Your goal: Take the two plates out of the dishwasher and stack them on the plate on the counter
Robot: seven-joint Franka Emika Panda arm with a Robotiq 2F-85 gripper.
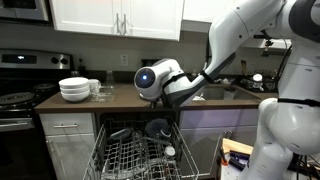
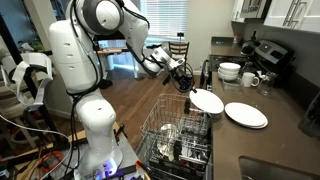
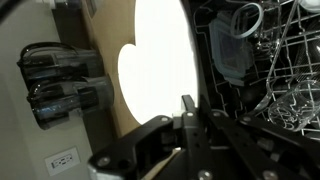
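Observation:
In an exterior view my gripper (image 2: 190,90) is shut on the rim of a white plate (image 2: 206,101). It holds the plate tilted above the pulled-out rack of the dishwasher (image 2: 180,140), just short of the counter edge. A second white plate (image 2: 246,114) lies flat on the dark counter (image 2: 275,145), close beside the held one. In the wrist view the held plate (image 3: 160,55) glares white, and the gripper (image 3: 188,104) pinches its near edge. The wire rack (image 3: 285,70) lies to the right. In the exterior view from the front, my wrist (image 1: 152,78) hides the gripper above the dishwasher (image 1: 135,155).
Stacked white bowls (image 1: 75,90) (image 2: 229,71) and mugs (image 2: 250,79) stand on the counter near the black stove (image 1: 15,100). A dark bottle (image 2: 206,72) stands by the counter edge. A sink (image 1: 222,92) lies behind my arm. Dark dishes (image 1: 157,127) sit in the rack.

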